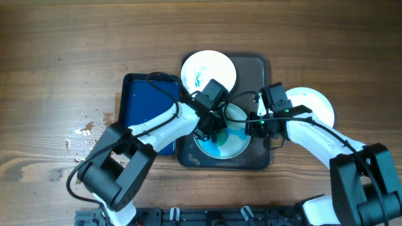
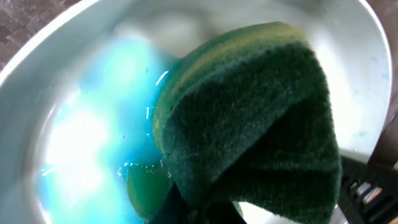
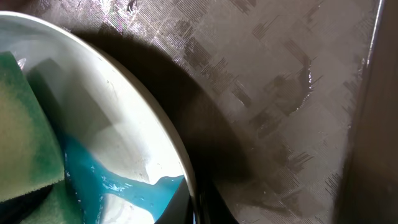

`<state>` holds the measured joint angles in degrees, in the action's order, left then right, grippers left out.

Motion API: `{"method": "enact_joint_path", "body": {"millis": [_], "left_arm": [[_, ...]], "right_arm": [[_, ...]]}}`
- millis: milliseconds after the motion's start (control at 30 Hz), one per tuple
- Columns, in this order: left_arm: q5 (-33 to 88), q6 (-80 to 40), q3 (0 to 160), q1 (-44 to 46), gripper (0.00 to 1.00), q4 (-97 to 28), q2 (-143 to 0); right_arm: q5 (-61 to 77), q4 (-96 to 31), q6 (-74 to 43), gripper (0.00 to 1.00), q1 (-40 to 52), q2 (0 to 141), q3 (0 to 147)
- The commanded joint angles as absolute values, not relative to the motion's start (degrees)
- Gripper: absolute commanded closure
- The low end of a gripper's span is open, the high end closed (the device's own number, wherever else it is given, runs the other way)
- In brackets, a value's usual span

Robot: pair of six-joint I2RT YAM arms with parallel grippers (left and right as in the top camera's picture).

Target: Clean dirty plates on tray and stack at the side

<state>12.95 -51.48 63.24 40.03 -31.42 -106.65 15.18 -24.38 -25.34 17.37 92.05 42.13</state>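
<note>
The left gripper (image 1: 212, 129) is clamped on the sponge (image 2: 249, 124), which is bent into an arch, green scouring face towards the wrist camera, long axis running lower left to upper right. The sponge sits against the blue-wetted plate (image 1: 229, 147) on the dark tray (image 1: 257, 160). The right gripper (image 1: 259, 122) is at the plate's right rim; its grip cannot be determined.
</note>
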Motion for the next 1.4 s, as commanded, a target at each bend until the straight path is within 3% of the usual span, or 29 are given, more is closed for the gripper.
{"method": "enact_joint_path", "body": {"millis": [0,133,267,467,633,733,933,1167,1267,1367], "left_arm": [[12.3,-59.5,62.6,38.0,0.96,-35.6,-112.3],[2.2,-55.9,66.4,30.0,0.96,-47.7,-112.0],[2.9,-48.2,67.2,30.0,0.96,-46.4,-112.6],[27.9,-48.2,67.1,40.5,0.96,-29.0,-116.4],[32.5,-48.4,67.1,41.9,0.96,-29.8,-116.4],[27.1,-48.4,67.1,39.4,0.96,-36.5,-115.9],[0.3,-51.3,67.1,34.5,0.96,-52.7,-107.0],[1.4,-51.1,67.1,32.7,0.96,-56.5,-88.3],[-4.4,-45.1,67.1,25.2,0.96,-61.1,-78.3],[-12.7,-40.2,66.0,16.1,0.96,-64.3,-77.8]], "right_arm": [[11.6,-24.6,-27.4,0.96,18.2,95.9,40.7],[11.8,-24.5,-27.4,0.96,18.2,95.9,40.7],[12.0,-24.0,-27.5,0.96,18.2,95.9,40.7],[12.0,-24.1,-27.6,0.96,18.2,95.9,40.7],[13.1,-23.9,-27.6,0.96,18.2,95.9,40.7],[13.4,-23.9,-27.6,0.96,18.2,95.9,40.7],[13.6,-23.6,-27.6,0.96,18.2,95.9,40.7],[13.6,-24.4,-27.0,0.96,18.2,95.9,40.7],[13.6,-24.7,-27.0,0.96,18.2,95.9,40.7],[13.6,-24.7,-27.0,0.96,18.2,95.9,40.7]]}}
